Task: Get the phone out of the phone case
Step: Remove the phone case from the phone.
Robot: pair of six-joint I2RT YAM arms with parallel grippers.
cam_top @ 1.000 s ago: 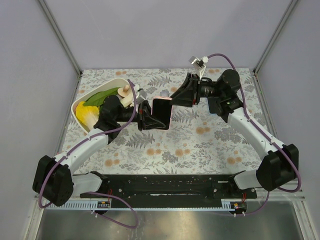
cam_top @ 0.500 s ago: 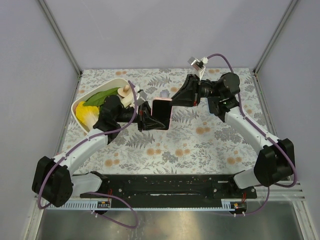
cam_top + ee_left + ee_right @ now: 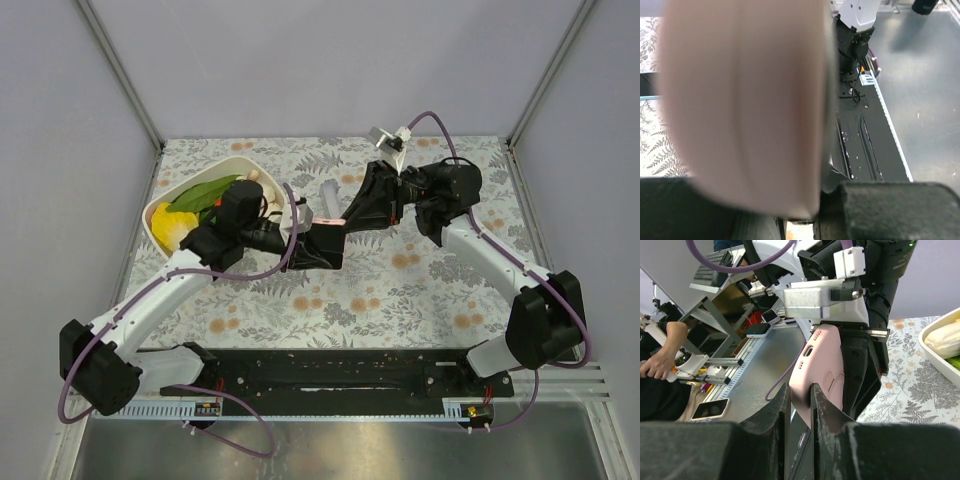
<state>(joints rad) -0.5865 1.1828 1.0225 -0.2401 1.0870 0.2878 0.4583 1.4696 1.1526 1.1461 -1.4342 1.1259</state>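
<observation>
Three pale walls (image 3: pixel 330 60) ring a fern-print table (image 3: pixel 400 290); phone case (image 3: pixel 825 370) seemingly held aloft

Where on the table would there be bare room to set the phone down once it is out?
Free: the cloth between left arm and right arm, ahead of the base rail; also the far-right corner. Crowded: around the bowl and the held phone case.

Pink phone case (image 3: pixel 822 375), charging-port cutout showing, wraps the dark phone (image 3: pixel 321 250), raised and tilted on edge
</observation>
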